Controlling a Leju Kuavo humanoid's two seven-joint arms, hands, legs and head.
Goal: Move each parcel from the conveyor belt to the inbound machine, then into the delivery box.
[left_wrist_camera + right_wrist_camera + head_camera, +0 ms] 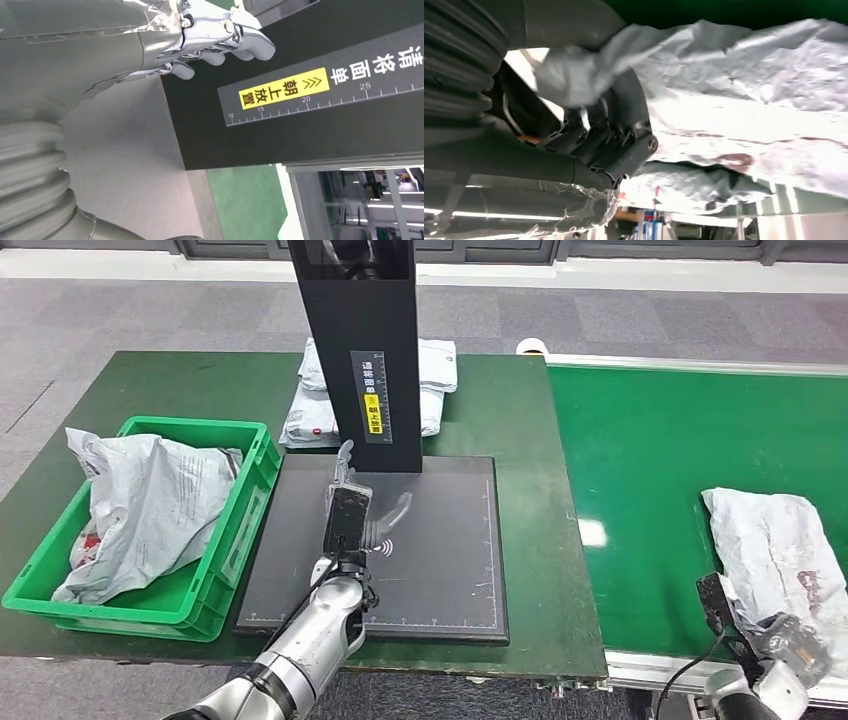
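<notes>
Your right hand has its fingers closed on the near end of the grey parcel, which lies on the green conveyor belt. The bag is soft and crinkly, so it could slip out or flop down when you lift it. Your left hand hovers over the black inbound machine with fingers spread, holding nothing; it could get in the way there. The green delivery box already has a bag inside. The yellow label on the post says 朝上放置, with ruler marks 10, 15, 20, 25 beside it.
</notes>
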